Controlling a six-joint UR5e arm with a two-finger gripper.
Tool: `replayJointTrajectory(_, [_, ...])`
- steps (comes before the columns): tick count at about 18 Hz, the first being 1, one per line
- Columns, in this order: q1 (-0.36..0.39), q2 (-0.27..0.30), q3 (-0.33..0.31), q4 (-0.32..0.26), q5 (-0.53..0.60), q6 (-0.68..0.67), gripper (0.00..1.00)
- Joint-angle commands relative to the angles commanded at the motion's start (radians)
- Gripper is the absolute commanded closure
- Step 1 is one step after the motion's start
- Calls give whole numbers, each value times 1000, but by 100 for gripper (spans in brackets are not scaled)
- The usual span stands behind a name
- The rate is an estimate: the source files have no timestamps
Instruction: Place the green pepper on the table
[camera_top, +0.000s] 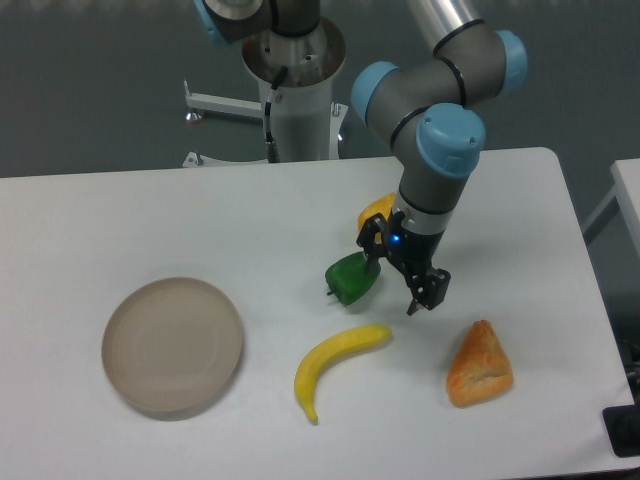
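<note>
The green pepper (349, 279) lies on its side on the white table (150, 220), stem pointing left, near the table's middle. My gripper (394, 283) is open just to the right of it, raised well above the table; one finger is high above the pepper's right edge and the other points down toward the croissant. Nothing sits between the fingers.
A yellow-orange pepper (376, 211) peeks out behind the wrist. A banana (337, 363) lies in front of the green pepper. A croissant (480, 364) is at the front right. A round beige plate (172, 346) stands at the front left.
</note>
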Motion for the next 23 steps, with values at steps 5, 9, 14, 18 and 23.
replayJointTrajectory(5, [-29,-57,107,0,103,-60,0])
replayJointTrajectory(9, [-55,-106,184,0,155,-68,0])
replayJointTrajectory(14, [-67,-135,224,0,177,-65,0])
replayJointTrajectory(18, [-71,-149,246,0,177,-66,0])
replayJointTrajectory(23, [-75,-155,252,2,183,-68,0])
